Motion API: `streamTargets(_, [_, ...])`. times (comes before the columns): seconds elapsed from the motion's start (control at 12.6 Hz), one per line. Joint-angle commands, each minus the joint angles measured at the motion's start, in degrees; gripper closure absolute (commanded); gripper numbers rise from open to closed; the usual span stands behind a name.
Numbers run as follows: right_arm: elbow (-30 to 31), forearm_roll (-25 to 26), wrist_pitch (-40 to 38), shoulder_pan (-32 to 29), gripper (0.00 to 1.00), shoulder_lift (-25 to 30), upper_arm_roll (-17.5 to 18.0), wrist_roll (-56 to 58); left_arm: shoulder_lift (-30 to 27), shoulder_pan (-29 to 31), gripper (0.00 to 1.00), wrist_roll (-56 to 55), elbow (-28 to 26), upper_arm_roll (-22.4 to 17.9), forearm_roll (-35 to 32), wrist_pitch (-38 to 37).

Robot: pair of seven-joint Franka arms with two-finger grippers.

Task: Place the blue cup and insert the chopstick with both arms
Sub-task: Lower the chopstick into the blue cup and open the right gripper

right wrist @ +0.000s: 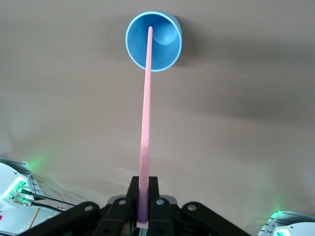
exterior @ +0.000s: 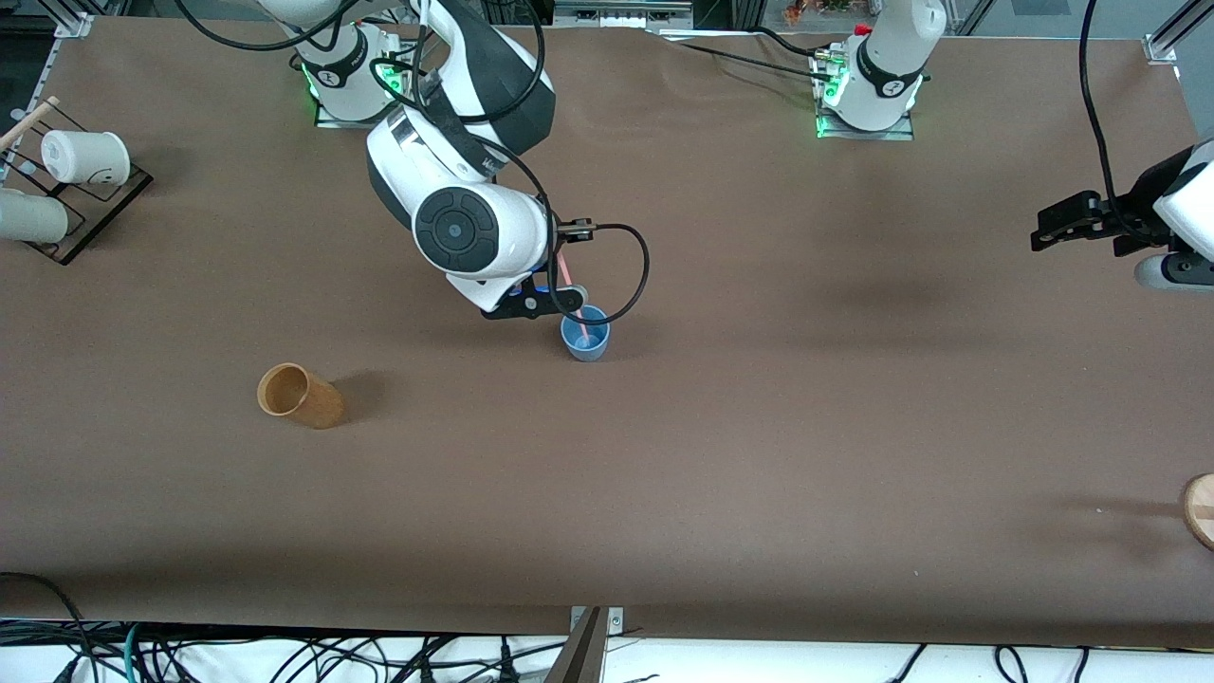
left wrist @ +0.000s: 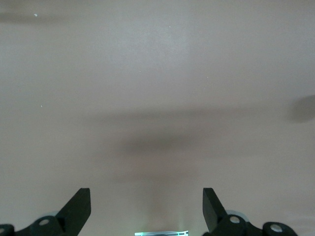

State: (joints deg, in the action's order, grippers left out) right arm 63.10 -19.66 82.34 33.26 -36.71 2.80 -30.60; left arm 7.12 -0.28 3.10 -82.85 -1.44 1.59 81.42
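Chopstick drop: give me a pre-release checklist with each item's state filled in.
1. blue cup upright on the table, mouth open: ok.
2. right gripper shut on the chopstick: ok.
3. Chopstick tip lined up over the cup mouth: ok in the right wrist view.
4. Tip already touching the cup bottom: cannot tell.
5. left gripper open, waiting over bare table at its own end, away from the cup: ok.
6. brown cup well apart from the blue cup: ok.
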Motion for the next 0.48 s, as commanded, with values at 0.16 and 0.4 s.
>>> streamTargets(0.16, [-2.1, -0.99, -0.6, -0.21, 1.0, -2.22, 0.1, -1.22, -0.44, 0.1, 0.0, 1.2, -0.47, -0.05, 0.61, 0.49])
streamTargets(0.4, [-2.1, -0.99, -0.51, -0.48, 1.0, -2.84, 0.01, -1.22, -0.44, 0.1, 0.0, 1.29, -0.47, -0.05, 0.61, 0.49])
